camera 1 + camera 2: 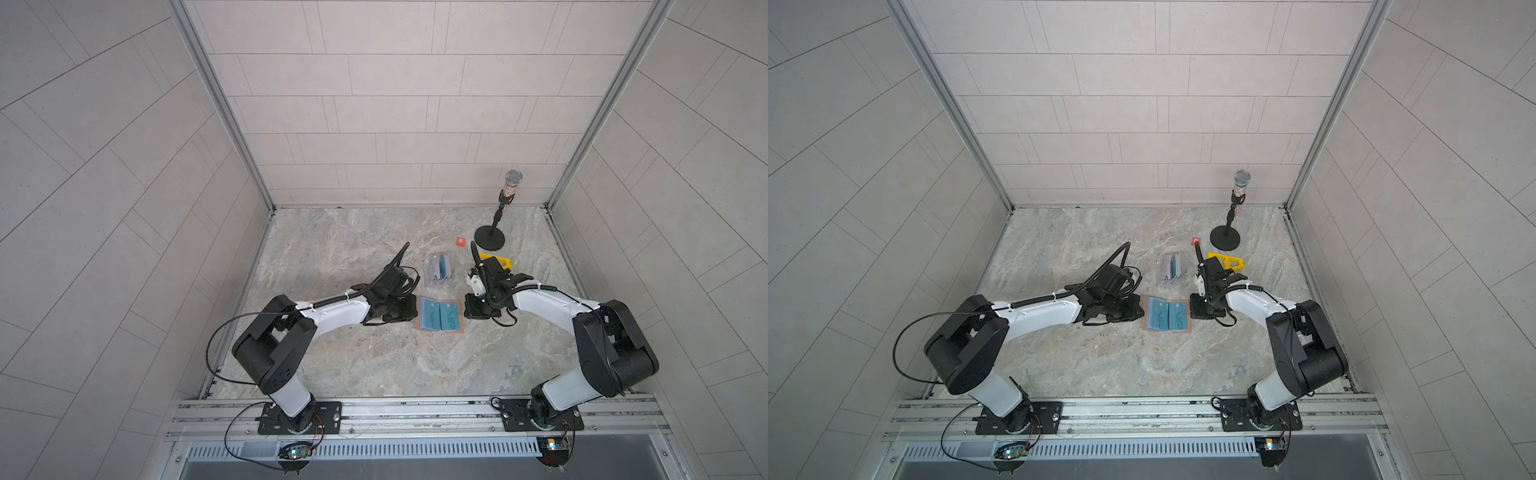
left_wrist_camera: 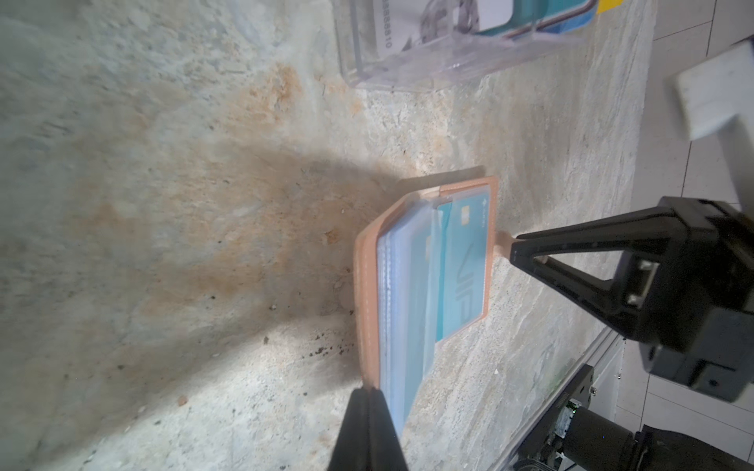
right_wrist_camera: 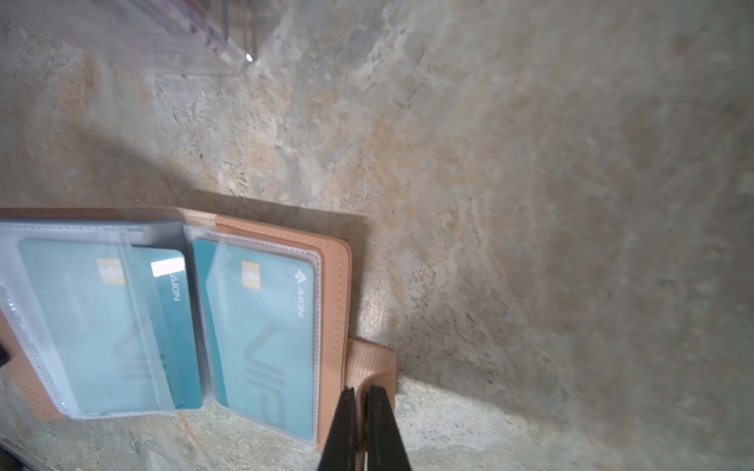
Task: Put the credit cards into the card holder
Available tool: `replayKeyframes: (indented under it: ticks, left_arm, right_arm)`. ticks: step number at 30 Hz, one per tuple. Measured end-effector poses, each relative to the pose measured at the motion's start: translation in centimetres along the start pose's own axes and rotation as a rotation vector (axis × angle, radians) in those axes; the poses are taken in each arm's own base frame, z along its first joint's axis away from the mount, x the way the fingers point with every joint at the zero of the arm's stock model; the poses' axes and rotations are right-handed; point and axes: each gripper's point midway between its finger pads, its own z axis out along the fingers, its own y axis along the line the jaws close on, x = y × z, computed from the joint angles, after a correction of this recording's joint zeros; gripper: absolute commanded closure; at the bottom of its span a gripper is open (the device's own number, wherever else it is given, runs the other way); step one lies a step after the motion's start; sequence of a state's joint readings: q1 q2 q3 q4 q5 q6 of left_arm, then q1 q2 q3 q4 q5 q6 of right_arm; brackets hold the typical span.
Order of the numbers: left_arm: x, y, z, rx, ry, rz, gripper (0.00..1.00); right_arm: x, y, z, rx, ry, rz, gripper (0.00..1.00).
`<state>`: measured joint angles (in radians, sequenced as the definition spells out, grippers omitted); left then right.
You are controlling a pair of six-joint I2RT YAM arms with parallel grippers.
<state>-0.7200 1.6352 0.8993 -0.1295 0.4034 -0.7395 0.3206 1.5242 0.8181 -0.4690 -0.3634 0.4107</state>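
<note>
The left gripper (image 2: 369,401) is clamped on the holder (image 2: 365,285) by its cover edge. The right gripper (image 3: 359,397) pinches the snap tab (image 3: 369,359), likely to keep the holder spread flat between them. Teal cards (image 3: 261,326) sit in its sleeves; more wait in a clear stand (image 1: 436,274) just behind the holder.

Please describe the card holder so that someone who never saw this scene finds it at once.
Find the marble table and look at its middle. There the card holder lies open: a tan cover with two teal cards marked VIP under clear sleeves. The clear stand just behind it also holds cards but has no tan cover.
</note>
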Motion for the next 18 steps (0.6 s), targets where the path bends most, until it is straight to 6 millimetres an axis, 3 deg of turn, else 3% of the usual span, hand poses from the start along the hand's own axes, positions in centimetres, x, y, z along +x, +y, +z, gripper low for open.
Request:
replayKeyframes:
  ticks: [10, 18]
  left_arm:
    - [-0.6, -2.6, -0.5, 0.006, -0.004, 0.063, 1.0]
    - [-0.6, -5.3, 0.4, 0.032, 0.012, 0.114, 0.91]
  right_arm:
    - [0.1, 0.5, 0.3, -0.034, -0.003, 0.009, 0.99]
    - [0.1, 0.7, 0.4, -0.054, -0.004, 0.014, 1.0]
